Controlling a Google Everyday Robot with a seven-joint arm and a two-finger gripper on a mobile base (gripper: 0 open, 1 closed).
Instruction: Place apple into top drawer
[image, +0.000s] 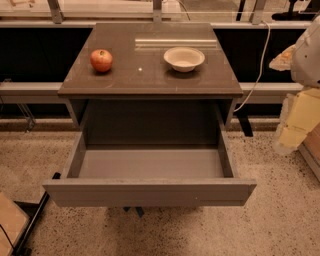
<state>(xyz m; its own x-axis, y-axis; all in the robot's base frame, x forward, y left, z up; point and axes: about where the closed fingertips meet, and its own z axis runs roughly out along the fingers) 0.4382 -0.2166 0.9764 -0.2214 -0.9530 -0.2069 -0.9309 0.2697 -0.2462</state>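
The apple (101, 60), small, red with a yellowish patch, sits on the left part of the brown cabinet top (150, 75). The top drawer (150, 192) is pulled wide open toward me; its grey inside holds nothing. My arm enters at the right edge, and the gripper (296, 127) hangs high there, to the right of the cabinet and far from the apple. It holds nothing that I can see.
A shallow white bowl (184, 58) stands on the right part of the cabinet top. A white cable (260, 65) hangs down behind the cabinet's right side. A light grey rail runs along the back. Speckled floor surrounds the cabinet.
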